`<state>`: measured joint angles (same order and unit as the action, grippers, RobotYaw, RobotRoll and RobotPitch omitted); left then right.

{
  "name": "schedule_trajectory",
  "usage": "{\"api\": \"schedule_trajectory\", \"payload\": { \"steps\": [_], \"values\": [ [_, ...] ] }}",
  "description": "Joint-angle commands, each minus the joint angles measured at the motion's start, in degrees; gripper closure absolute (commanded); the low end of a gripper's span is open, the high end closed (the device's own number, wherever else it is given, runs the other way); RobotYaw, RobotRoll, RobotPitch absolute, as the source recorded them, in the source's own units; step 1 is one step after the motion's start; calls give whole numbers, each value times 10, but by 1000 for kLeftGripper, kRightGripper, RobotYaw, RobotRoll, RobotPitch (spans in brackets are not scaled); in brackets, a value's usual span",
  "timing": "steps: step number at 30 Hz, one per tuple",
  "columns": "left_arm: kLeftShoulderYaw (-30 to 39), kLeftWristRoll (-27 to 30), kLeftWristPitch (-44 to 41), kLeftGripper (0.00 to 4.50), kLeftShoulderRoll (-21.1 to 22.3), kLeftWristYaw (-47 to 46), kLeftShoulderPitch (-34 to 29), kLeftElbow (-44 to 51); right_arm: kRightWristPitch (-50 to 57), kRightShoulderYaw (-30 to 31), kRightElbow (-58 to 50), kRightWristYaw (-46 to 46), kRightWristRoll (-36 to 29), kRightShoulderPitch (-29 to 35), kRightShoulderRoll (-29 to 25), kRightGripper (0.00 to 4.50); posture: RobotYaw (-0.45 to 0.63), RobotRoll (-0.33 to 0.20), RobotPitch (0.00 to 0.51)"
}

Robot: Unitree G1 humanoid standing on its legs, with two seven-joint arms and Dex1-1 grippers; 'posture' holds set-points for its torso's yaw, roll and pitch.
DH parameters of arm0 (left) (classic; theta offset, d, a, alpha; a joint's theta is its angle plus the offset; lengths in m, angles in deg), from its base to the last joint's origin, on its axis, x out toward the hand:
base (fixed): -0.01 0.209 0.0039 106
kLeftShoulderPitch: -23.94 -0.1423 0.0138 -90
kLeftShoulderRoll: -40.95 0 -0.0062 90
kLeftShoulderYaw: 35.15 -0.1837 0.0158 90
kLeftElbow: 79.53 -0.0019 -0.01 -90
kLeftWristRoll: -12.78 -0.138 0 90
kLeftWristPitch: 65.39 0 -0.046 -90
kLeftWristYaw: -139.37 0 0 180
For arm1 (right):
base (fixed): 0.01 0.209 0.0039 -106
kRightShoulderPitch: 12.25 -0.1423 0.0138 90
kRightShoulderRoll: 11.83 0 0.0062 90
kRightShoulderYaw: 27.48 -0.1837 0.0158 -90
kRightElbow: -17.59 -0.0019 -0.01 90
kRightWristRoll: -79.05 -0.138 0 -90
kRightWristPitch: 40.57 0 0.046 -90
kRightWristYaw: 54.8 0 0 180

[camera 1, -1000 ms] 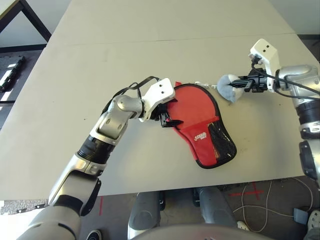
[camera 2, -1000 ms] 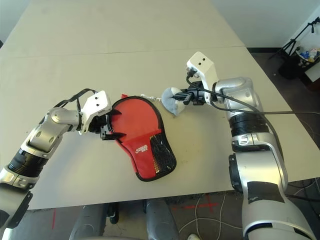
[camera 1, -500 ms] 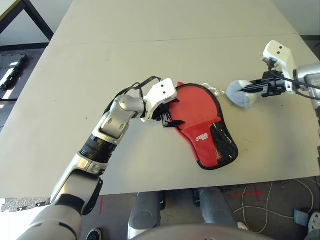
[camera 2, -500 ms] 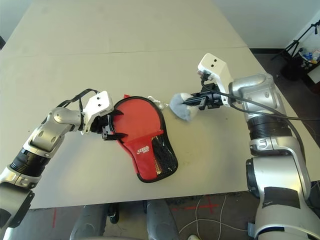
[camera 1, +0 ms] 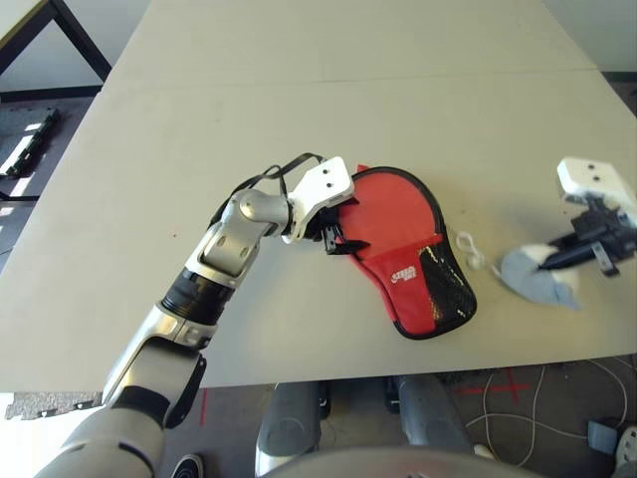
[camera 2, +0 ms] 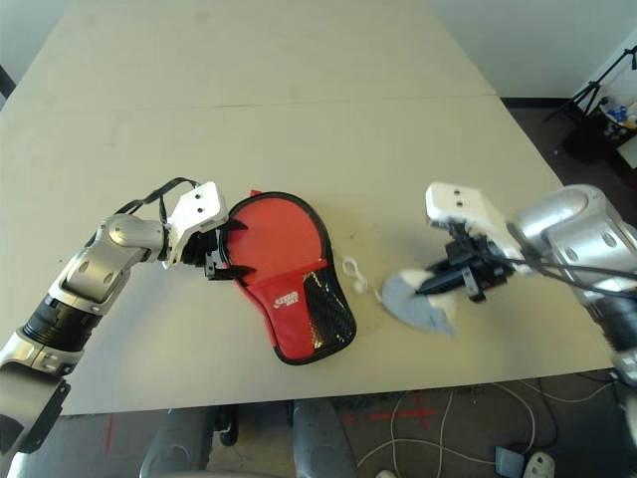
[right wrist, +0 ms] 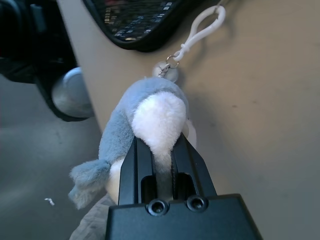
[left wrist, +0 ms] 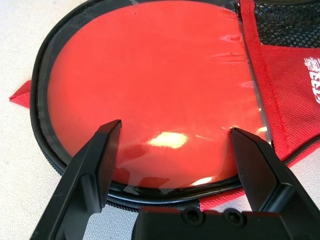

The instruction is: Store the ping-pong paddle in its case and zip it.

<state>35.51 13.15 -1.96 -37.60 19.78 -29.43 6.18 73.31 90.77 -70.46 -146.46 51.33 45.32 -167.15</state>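
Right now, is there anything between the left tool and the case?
Nothing visible. The open left tool sits right at the round edge of the case, with its fingers over it.

Head stereo pair looks forward and down from above the worktop (camera 1: 299, 100); both eyes share the case (camera 1: 403, 249) at centre and both arms. Left wrist camera sits very near the case, sighting along its fingers (left wrist: 95, 160). Right wrist camera looks down along its fingers (right wrist: 187, 155) — near the worktop's front edge, floor beyond.
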Motion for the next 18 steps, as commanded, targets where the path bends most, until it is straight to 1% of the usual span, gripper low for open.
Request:
{"api": "schedule_trajectory", "payload": {
  "steps": [1, 5, 7, 9, 11, 13, 16, 18],
  "values": [
    [-39, -13, -9, 0, 0, 9, -25, -23, -2, 27, -37, -8, -29, 31, -28, 4365, -96, 0, 218],
    [-39, -13, -8, 0, 0, 9, -24, -25, -11, 30, -73, -8, -48, 74, -51, 4365, -94, 0, 216],
    [-38, -14, -7, 0, 0, 9, -23, -26, -10, 15, -64, -8, -35, 78, -36, 4366, -94, 0, 215],
    [-38, -13, -6, 0, 0, 10, -23, -27, -1, -9, -33, -8, -12, 63, -2, 4366, -96, 0, 215],
    [-36, -12, -7, 0, 2, 11, -21, -26, 28, -42, -2, 0, -14, 36, 35, 3638, -96, 0, 216],
    [-35, -11, -7, 0, 5, 13, -20, -24, 63, -64, 10, -1, -17, 16, 55, 3046, -94, 0, 216],
    [-23, 0, -17, 0, 12, 18, -16, -8, 103, -79, 12, -8, -71, -6, 33, 2005, -90, 0, 218],
    [-12, 12, -20, 0, 19, 26, -17, 9, 112, -90, 37, -8, -82, -22, 33, 1468, -89, 0, 219]
  ]
}}
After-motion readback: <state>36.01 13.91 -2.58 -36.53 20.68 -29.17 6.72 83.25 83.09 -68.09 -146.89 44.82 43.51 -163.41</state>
